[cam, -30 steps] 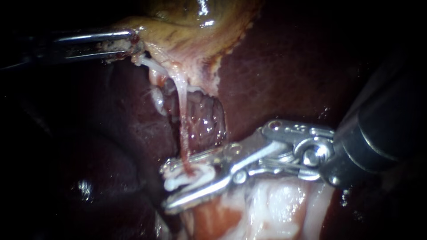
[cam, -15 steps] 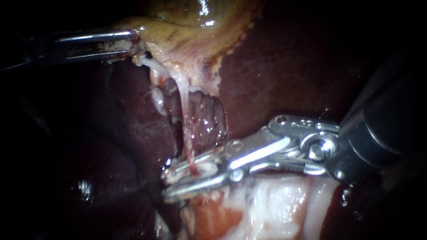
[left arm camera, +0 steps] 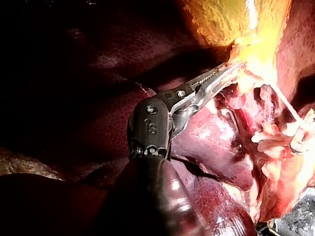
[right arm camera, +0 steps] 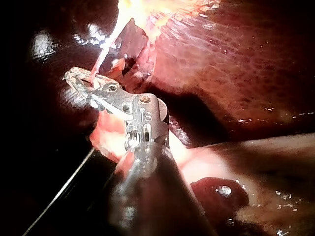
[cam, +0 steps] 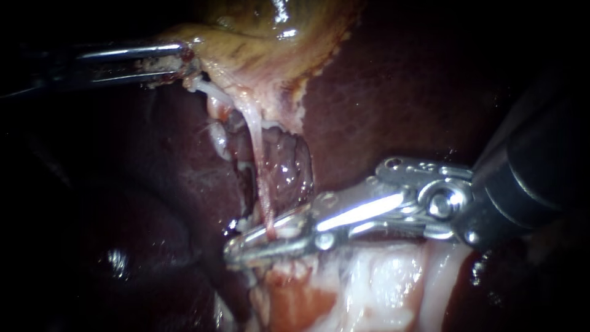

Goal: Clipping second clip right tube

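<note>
Over the dark liver [cam: 393, 92], the gallbladder [cam: 264, 55] has its edge pinched in the jaws of the left instrument [cam: 175, 61], while the jaws of the right instrument [cam: 258, 243] are squeezed onto the lower end of the thin pale tube [cam: 258, 172].

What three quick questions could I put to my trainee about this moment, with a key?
1. True or false: the jaws of the right instrument stand wide open, clear of the tube.
2. What do the jaws of the left instrument hold? A) the tube B) the edge of the gallbladder C) nothing
3. Fill in: the broad dark red tissue beside the tube is the ____.

Key:
1. False: they are shut on the tube near its lower end.
2. B.
3. liver.
</note>
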{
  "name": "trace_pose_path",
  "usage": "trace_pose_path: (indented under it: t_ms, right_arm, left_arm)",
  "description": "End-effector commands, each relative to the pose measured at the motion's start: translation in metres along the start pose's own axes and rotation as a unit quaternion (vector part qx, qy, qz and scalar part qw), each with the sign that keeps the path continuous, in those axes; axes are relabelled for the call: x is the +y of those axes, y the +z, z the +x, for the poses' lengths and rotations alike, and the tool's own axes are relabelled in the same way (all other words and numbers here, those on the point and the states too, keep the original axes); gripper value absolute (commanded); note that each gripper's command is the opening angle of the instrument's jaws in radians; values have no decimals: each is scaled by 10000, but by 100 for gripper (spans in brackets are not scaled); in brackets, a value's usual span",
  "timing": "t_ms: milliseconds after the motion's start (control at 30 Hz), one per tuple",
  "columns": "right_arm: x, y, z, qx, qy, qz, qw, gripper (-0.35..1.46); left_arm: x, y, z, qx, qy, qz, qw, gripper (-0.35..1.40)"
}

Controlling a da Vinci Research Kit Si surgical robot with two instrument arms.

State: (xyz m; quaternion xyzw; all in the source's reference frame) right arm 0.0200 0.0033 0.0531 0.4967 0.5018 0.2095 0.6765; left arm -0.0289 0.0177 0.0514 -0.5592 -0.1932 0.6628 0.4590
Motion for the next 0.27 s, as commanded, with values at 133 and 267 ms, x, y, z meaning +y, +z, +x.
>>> trace_pose_path:
  t_ms: [133,267]
  right_arm:
    - [1,0,0,4,12,1,10000,-35]
    - [3,-1,-1,3,10,0,10000,-35]
  left_arm:
    - [0,0,0,1,0,1,10000,-35]
    - [0,1,0,1,1,0,10000,-35]
